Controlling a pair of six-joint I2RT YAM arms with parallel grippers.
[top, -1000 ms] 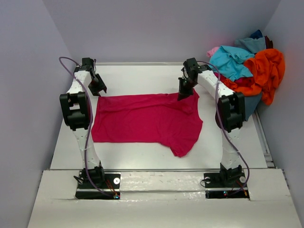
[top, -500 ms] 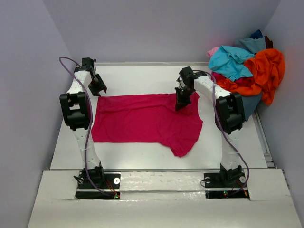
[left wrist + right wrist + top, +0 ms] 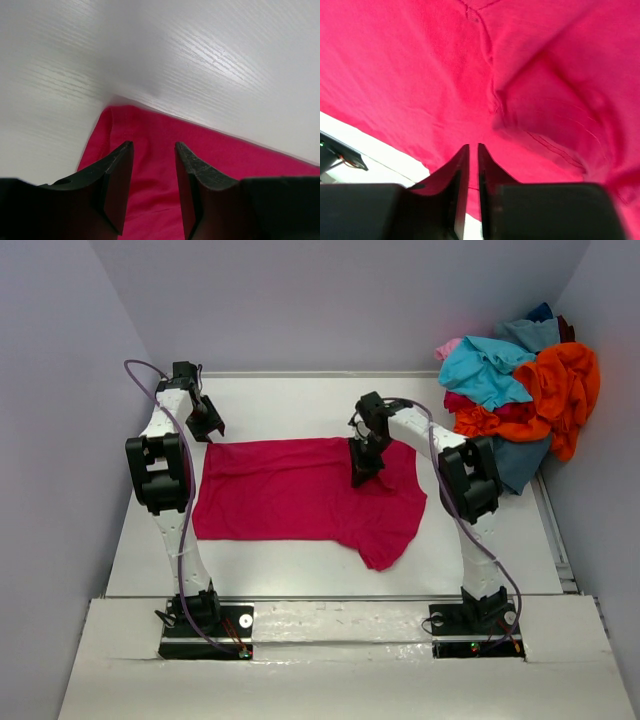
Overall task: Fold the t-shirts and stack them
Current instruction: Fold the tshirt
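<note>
Step in hand: folding the crimson t-shirt (image 3: 300,490), spread flat on the bench (image 3: 290,400). Remaining t-shirts (image 3: 515,390) heaped at the far right corner. Left hand (image 3: 154,146) open, poised at the far left corner of the cloth, gripping nothing. Right hand (image 3: 470,146) low over the far right shoulder area, jaws almost together; pinch on cloth not discernible. Next, probably: seat both hands on the far edge, close, then carry it evenly toward the near edge.

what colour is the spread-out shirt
The t-shirt is crimson-magenta; the top external view shows it best.
</note>
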